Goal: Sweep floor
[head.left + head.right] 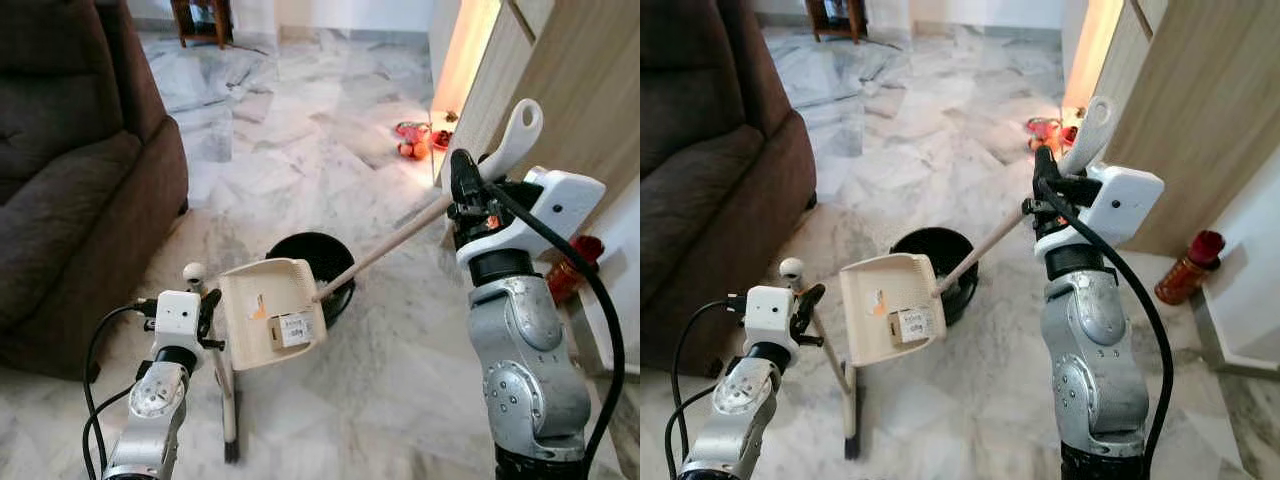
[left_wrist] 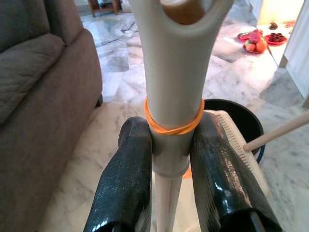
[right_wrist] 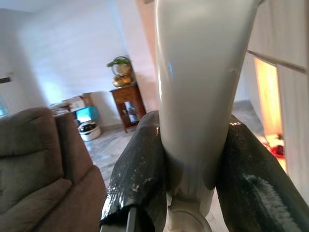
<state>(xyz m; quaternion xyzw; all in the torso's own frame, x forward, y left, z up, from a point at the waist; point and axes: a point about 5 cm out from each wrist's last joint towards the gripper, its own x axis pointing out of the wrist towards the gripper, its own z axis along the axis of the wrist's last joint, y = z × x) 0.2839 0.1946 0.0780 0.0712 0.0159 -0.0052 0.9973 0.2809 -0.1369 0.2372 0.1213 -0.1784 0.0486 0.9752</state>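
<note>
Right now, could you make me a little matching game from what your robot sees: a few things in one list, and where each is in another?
Things:
1. dustpan
2. broom handle
3. black bin
4. brown sofa

Places:
A. on the robot's left side
B. held by the left gripper
C. on the floor just behind the dustpan
D. its handle held by the right gripper

Pairs: 1-D, 2-B, 3-C, 4-A

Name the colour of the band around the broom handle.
Orange rubber band, clearest in the left wrist view.
</note>
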